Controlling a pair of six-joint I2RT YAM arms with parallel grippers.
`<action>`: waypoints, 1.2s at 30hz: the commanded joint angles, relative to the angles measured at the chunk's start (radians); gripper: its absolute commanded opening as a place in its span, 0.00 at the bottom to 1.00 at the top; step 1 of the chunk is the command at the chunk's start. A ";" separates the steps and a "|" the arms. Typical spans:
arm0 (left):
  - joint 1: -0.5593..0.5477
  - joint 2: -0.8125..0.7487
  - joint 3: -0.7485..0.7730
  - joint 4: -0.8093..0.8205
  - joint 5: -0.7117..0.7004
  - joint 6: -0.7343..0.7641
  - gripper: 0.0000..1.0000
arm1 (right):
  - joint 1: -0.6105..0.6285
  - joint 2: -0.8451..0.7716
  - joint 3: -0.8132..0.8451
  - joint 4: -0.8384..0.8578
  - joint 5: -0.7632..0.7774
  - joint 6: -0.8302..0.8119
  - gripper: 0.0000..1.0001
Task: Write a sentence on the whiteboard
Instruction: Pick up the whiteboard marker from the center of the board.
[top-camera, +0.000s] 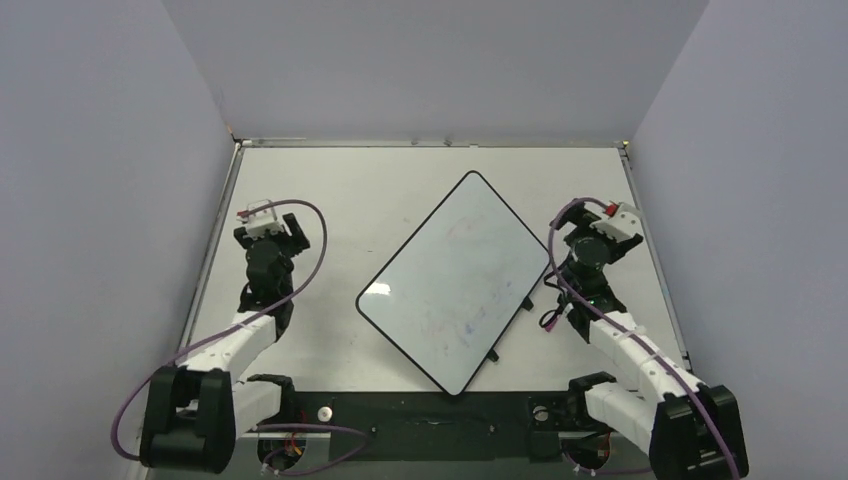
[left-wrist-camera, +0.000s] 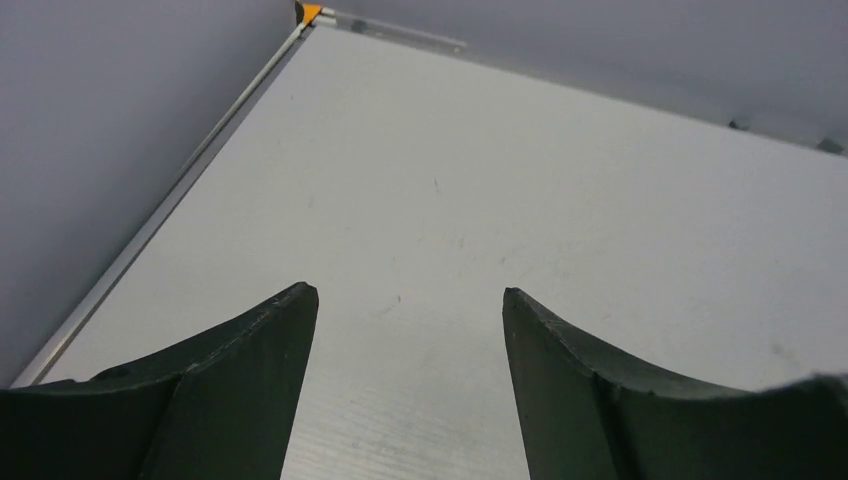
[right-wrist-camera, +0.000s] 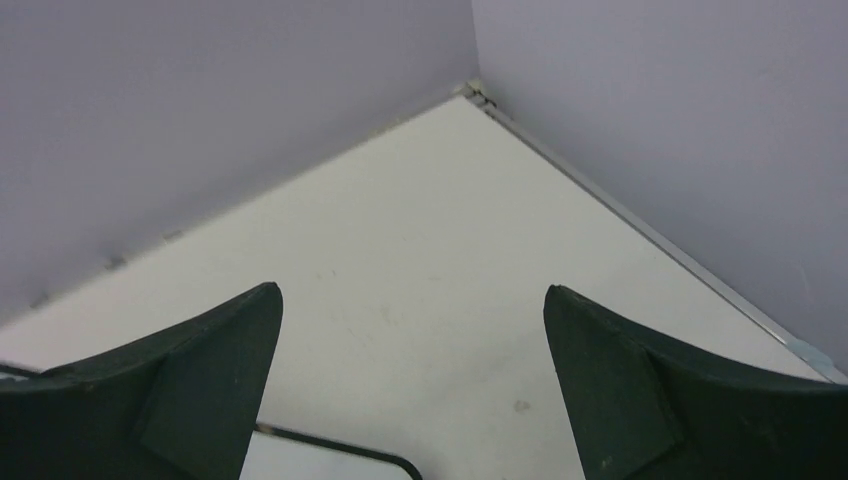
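Observation:
The whiteboard lies turned diagonally in the middle of the table, glossy white with a thin black rim. No pink sentence shows on it, only faint purple smudges near its lower part. My left gripper is open and empty, left of the board and apart from it. In the left wrist view it holds nothing, with bare tabletop beyond. My right gripper is open and empty just off the board's right corner. In the right wrist view it hangs above that rounded corner.
A small black piece and a pink-tipped thing lie by the board's right edge, and another small dark piece lies near its lower edge. Grey walls close in the off-white tabletop on three sides.

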 joint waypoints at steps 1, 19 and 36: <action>-0.001 -0.161 0.101 -0.307 -0.016 -0.185 0.66 | -0.049 -0.126 0.186 -0.482 0.057 0.454 1.00; 0.025 -0.678 -0.088 -0.659 -0.064 -0.633 0.97 | -0.116 -0.193 0.326 -1.269 -0.053 0.720 0.92; -0.044 -0.688 -0.159 -0.625 -0.143 -0.614 0.97 | -0.163 0.033 0.232 -1.210 -0.245 0.651 0.68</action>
